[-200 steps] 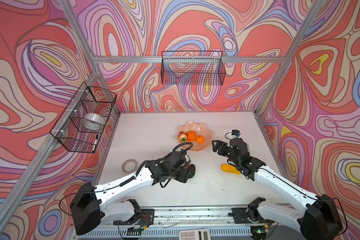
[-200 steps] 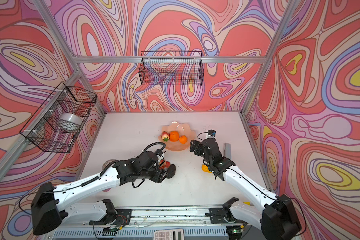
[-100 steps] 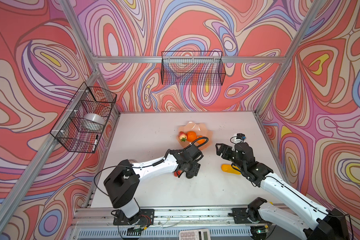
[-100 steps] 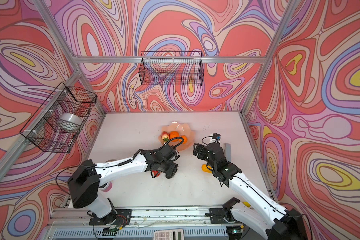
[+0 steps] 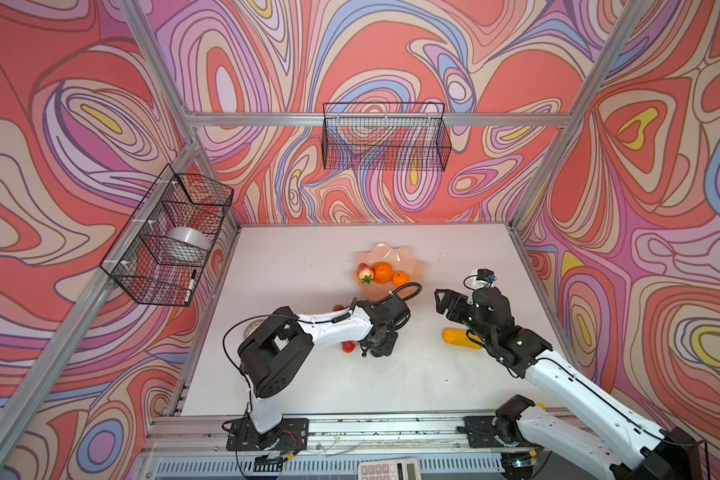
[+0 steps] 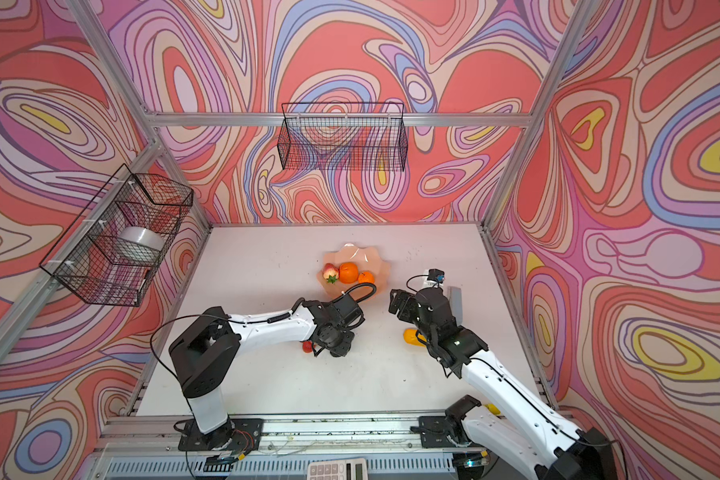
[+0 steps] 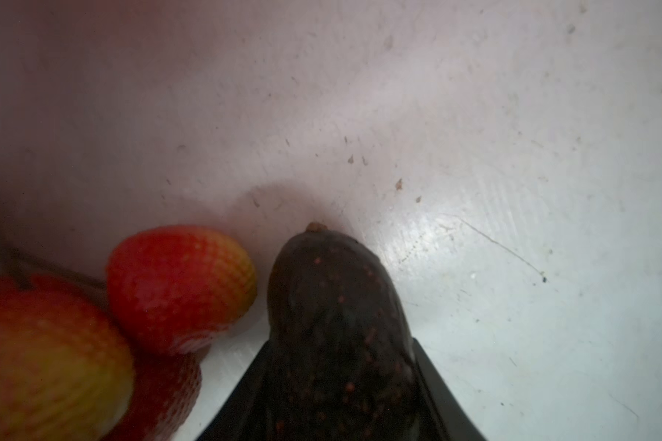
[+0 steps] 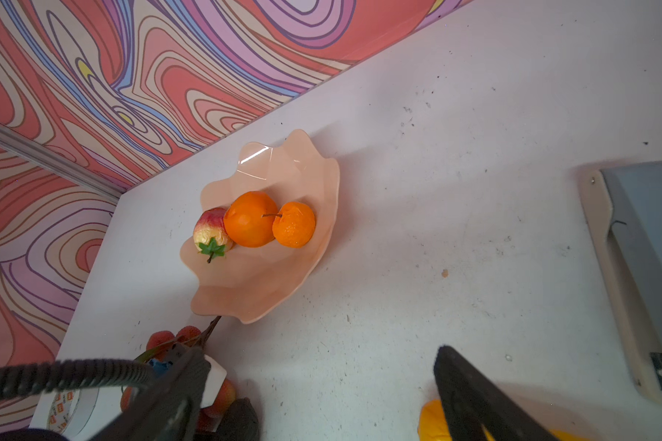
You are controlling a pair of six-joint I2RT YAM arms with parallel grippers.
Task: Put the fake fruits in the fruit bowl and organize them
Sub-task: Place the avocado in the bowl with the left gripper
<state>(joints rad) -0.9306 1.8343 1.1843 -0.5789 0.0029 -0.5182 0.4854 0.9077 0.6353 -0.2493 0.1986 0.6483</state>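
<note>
The dark avocado (image 7: pixel 329 282) is clamped between the jaws of the left gripper (image 7: pixel 341 343), on the robot's side of the fruit bowl (image 5: pixel 391 253). The right gripper (image 8: pixel 318 353) is held wide open and empty, right of the bowl. The long yellow-orange fruit (image 5: pixel 458 336) is seen right of the bowl; two oranges (image 8: pixel 249 219) are seen inside it.

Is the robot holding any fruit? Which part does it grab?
The left gripper pinches the dark avocado by its wide end; the right gripper holds nothing.
</note>
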